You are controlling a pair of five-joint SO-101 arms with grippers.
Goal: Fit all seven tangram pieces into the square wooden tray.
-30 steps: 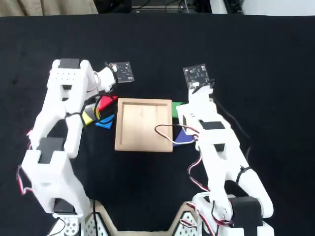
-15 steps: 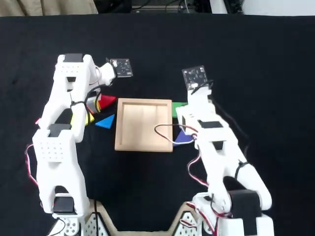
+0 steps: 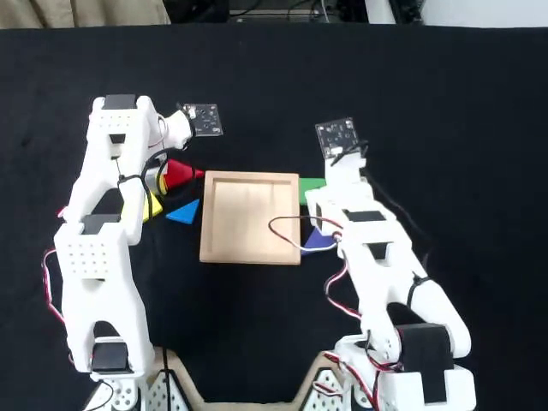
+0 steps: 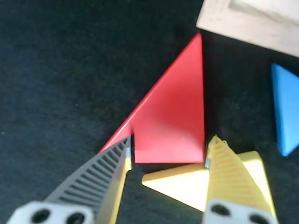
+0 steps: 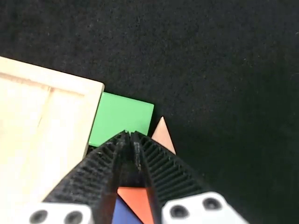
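Note:
The square wooden tray lies mid-table with nothing in it. To its left lie a red triangle, a yellow piece and a blue triangle. My left gripper is open, its fingers either side of the near edge of the red triangle, with a yellow triangle just beneath. By the tray's right side lie a green piece, a peach triangle, an orange piece and a dark blue piece. My right gripper is shut and empty above the green piece.
Black cloth covers the table. The tray's corner and the blue triangle sit close to the red triangle. A loose cable from the right arm loops over the tray's right edge.
The left arm has changed its pose and brought its open gripper to the red triangle. The right arm has barely moved.

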